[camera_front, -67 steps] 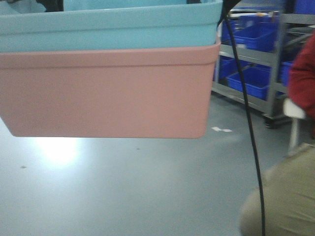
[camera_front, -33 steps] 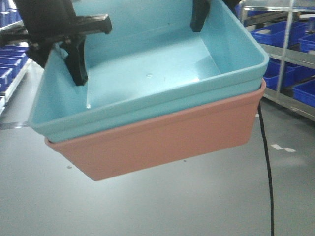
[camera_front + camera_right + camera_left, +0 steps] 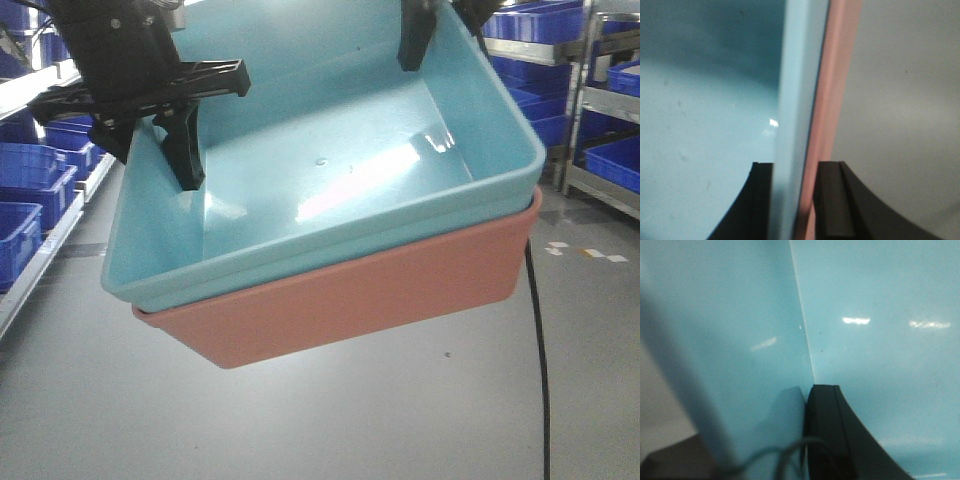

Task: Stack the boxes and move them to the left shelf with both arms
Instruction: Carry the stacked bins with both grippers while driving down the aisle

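The sky-blue box (image 3: pixel 330 170) sits nested inside the salmon-pink box (image 3: pixel 360 295), and the pair hangs tilted above the grey floor. My left gripper (image 3: pixel 150 160) is shut on the stack's left wall, one finger (image 3: pixel 827 432) pressed against the blue inner face (image 3: pixel 740 330). My right gripper (image 3: pixel 445 25) is shut on the far right wall. In the right wrist view it (image 3: pixel 795 200) pinches the blue rim (image 3: pixel 795 100) and the pink rim (image 3: pixel 840 100) together. The left shelf (image 3: pixel 45 240) shows at the left edge.
Dark blue crates (image 3: pixel 25 190) fill the left shelf. More racks with blue crates (image 3: pixel 610 160) stand at the right. A black cable (image 3: pixel 538 360) hangs down beside the stack's right side. Grey floor (image 3: pixel 400 420) lies below.
The view has swung left: the person slid out, and the left shelf came in. The stack now shows from above, tilted, still held by both grippers.
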